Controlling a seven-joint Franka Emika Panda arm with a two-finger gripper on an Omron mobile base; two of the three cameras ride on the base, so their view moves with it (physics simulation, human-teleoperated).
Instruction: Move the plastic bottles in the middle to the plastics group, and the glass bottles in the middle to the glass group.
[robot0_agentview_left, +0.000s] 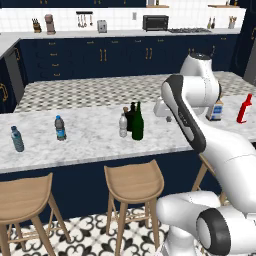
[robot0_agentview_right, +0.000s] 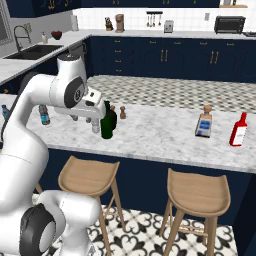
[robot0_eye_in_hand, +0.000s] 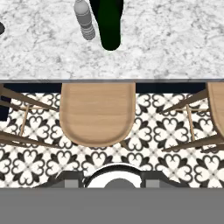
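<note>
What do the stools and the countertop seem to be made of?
The stools look like light wood with a matte finish: tan seats with faint grain lines, on slim matching legs. The countertop looks like polished marble or similar stone: white with grey veining. Since the scene is rendered, that is only how they look.

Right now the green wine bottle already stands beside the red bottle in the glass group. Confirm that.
Not so. The green wine bottle stands mid-counter beside the small grey water bottle, far from the red bottle, which stands near the clear labelled bottle. The left base view shows it.
</note>
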